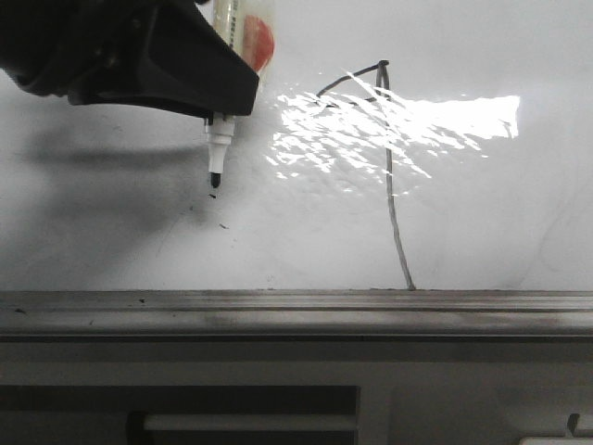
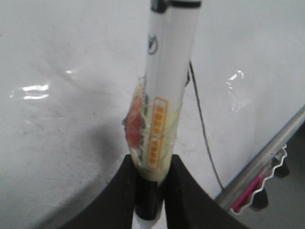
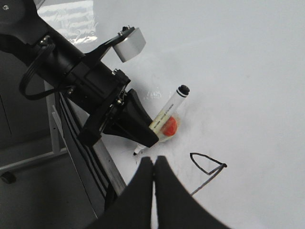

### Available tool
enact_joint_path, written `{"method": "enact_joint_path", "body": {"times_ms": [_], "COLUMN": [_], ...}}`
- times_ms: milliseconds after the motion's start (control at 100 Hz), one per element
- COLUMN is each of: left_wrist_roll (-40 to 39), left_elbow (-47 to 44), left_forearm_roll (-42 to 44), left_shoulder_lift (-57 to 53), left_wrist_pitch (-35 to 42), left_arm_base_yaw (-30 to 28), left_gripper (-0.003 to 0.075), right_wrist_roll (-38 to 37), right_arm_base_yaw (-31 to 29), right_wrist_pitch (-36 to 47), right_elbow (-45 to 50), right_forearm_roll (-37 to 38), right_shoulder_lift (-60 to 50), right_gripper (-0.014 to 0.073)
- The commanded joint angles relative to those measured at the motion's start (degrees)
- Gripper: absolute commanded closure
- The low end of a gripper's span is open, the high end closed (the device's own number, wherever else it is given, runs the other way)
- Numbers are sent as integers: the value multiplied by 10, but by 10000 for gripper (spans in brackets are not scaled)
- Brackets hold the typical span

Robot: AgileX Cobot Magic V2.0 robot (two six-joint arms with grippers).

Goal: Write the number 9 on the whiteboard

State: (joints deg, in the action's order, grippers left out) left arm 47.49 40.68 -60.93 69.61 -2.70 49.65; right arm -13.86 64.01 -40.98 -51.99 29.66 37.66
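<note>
Left end effector (image 1: 227,97): clenched on the marker (image 1: 220,153), barrel pinched between the two black fingers, nib pointing toward the grey rail (image 1: 296,311). Seems tilted slightly rather than square to the surface. Cannot tell whether the nib touches the whiteboard (image 1: 111,232) or hangs just off it; only a dark shadow and a few specks show beside the tip.

Right end effector (image 3: 153,167): clenched on nothing, fingers pressed flat together.

Number 9 (image 1: 389,176): sits on the whiteboard well apart from the nib, toward the robot's right side. Long axis runs from the flattened loop, far from the rail, down a slightly curved stem that ends right at the railed edge. Nib stands roughly level with the middle of that stem, so marker and stem lie nearly parallel, side by side.

Judged from this: reads as a finished digit, loop closed against the stem top. Any touch-up calls for a sideways carry to the right and away from the rail to reach the loop; otherwise a plain lift clear of the board.

As for the nearer arm: in the right wrist view the empty fingers look close to the loop (image 3: 205,164), yet only the left one carries the pen.
</note>
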Motion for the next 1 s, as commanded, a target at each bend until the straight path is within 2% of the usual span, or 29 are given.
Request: {"method": "enact_joint_path", "body": {"times_ms": [0, 170, 730, 800, 990], "left_wrist_roll": [-7, -2, -2, -2, -2], "left_elbow": [16, 12, -5, -5, -5], "left_forearm_roll": [-23, -95, -109, -109, -118], "left_shoulder_lift": [-2, 9, 66, 67, 67], "left_wrist_pitch": [83, 104, 154, 153, 153], "left_arm_base_yaw": [13, 18, 18, 18, 18], "left_gripper": [741, 741, 734, 680, 393], "right_wrist_roll": [-2, -2, -2, -2, -5], "right_arm_base_yaw": [-3, -3, -3, -3, -3], "right_wrist_pitch": [25, 20, 17, 17, 17], "right_elbow": [-18, -18, -18, -18, -18], "right_forearm_roll": [20, 25, 26, 26, 26], "right_shoulder_lift": [0, 0, 0, 0, 0], "right_gripper": [652, 652, 652, 652, 654]}}
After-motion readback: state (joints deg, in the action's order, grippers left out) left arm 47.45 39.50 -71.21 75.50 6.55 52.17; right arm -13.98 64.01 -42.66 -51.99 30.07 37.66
